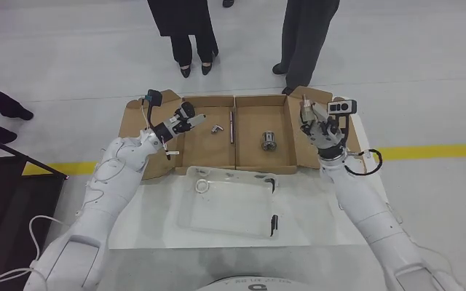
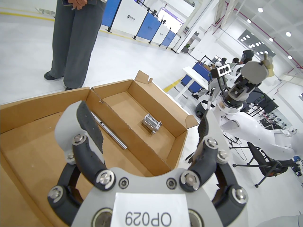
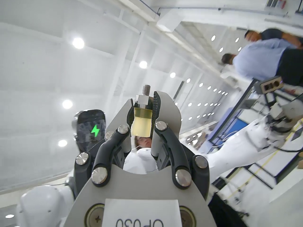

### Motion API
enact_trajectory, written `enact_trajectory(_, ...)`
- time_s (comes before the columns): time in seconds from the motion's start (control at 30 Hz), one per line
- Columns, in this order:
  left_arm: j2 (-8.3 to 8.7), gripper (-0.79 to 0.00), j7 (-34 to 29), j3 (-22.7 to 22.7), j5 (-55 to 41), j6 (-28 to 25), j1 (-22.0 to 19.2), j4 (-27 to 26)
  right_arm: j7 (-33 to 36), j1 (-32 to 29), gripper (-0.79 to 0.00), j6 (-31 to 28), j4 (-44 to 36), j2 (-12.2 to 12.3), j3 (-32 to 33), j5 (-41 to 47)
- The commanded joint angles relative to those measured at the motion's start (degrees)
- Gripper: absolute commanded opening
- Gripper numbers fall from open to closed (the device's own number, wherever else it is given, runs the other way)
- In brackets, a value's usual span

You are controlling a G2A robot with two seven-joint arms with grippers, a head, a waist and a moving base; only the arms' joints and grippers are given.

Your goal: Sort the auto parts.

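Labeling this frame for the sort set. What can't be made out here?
- Small bent metal part in the cardboard box: too small in the top view to name.
- Black pieces at the clear tray's edge: too small in the top view to identify.
- Rubber stud mount in the right tool: its sides are covered by the fingers in the right wrist view.

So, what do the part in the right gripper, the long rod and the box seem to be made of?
The part in the right gripper: translucent yellowish body, probably rubber or plastic, with a bright metal hex nut and threaded stud. The long rod: polished metal, likely steel, by its mirror-like shine. The box: matte brown cardboard, with raw cut edges.
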Motion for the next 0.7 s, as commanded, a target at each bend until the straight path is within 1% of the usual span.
enact_trajectory(0.0,0.00,0.000,0.00,0.00,0.00,0.00,0.00,0.00,-2.42,-0.78,-0.785,-1.22,-1.16,-0.03,0.54,-2.80)
enact_trajectory(0.17,0.00,0.000,0.00,0.00,0.00,0.00,0.00,0.00,-6.75,-2.51,-0.785,-2.69,-3.63,-0.20,1.31,-8.83)
enact_trajectory(0.3,0.00,0.000,0.00,0.00,0.00,0.00,0.00,0.00,-8.61,-3.64,-0.785,-2.81,-5.19,-0.44,1.39,-11.45)
enact_trajectory(0.4,0.00,0.000,0.00,0.00,0.00,0.00,0.00,0.00,-7.76,-4.27,-0.785,-1.01,-6.40,-0.58,1.05,-10.19)
enact_trajectory(0.67,0.00,0.000,0.00,0.00,0.00,0.00,0.00,0.00,-7.76,-4.27,-0.785,-1.01,-6.40,-0.58,1.05,-10.19)
